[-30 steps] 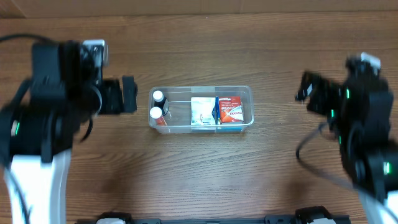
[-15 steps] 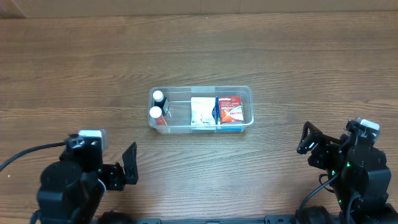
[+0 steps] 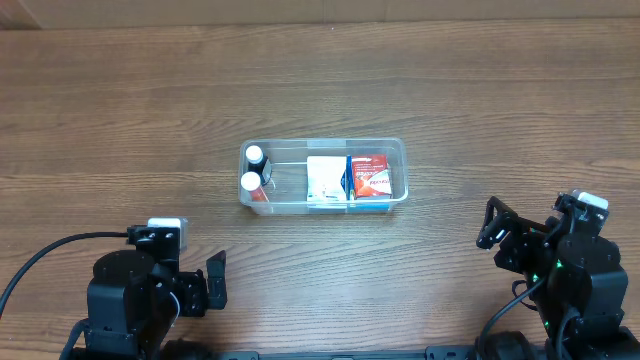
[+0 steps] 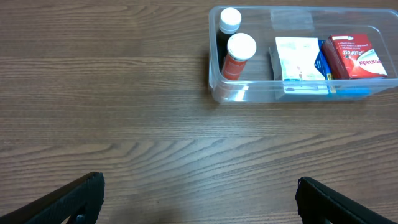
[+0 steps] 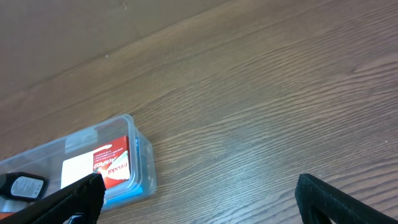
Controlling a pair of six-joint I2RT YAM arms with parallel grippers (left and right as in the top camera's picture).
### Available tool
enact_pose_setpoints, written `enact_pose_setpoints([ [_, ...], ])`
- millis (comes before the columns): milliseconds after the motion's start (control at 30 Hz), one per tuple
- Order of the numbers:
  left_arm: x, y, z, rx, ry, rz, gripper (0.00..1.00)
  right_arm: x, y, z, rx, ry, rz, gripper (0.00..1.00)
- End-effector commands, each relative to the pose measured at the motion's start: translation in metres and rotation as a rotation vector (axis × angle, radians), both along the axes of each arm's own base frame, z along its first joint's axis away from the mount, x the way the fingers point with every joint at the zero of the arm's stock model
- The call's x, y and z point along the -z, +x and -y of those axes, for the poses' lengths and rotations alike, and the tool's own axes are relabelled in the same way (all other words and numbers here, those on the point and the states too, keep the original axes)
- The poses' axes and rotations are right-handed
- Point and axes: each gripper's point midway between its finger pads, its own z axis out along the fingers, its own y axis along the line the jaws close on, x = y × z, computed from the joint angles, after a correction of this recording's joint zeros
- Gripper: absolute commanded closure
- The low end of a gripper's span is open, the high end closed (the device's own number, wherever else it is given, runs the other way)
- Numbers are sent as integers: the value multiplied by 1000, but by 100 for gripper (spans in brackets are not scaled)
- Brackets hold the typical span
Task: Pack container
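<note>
The clear plastic container (image 3: 323, 146) sits at the middle of the wooden table. It holds two small bottles with white caps (image 3: 251, 181) at its left end, a white packet (image 3: 325, 179) in the middle and a red box (image 3: 371, 175) at the right. It also shows in the left wrist view (image 4: 214, 87) and the right wrist view (image 5: 142, 149). My left gripper (image 4: 199, 199) is open and empty near the front left edge. My right gripper (image 5: 199, 199) is open and empty at the front right.
Bare wood-grain table (image 3: 320, 80) surrounds the container on all sides. A pale wall edge (image 3: 200, 12) runs along the far side of the table.
Both arms have drawn back from beside the container to the front edge. The left arm settled a little lower in the last half second. The container has not moved.
</note>
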Motion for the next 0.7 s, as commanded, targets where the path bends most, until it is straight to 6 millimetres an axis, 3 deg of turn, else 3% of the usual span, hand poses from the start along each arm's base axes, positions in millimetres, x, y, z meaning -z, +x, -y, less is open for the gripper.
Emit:
enact_pose_setpoints([
  [0, 4, 1, -2, -16, 2, -17, 0, 0, 0, -1, -1, 8, 3, 0],
  [233, 4, 1, -2, -16, 2, -17, 0, 4, -2, -2, -24, -16, -14, 0],
  [367, 4, 1, -2, -16, 2, -17, 0, 9, -6, -9, -165, -144, -12, 0],
  [667, 5, 0, -2, -16, 2, -19, 0, 31, -12, -24, -267, -166, 243, 0],
])
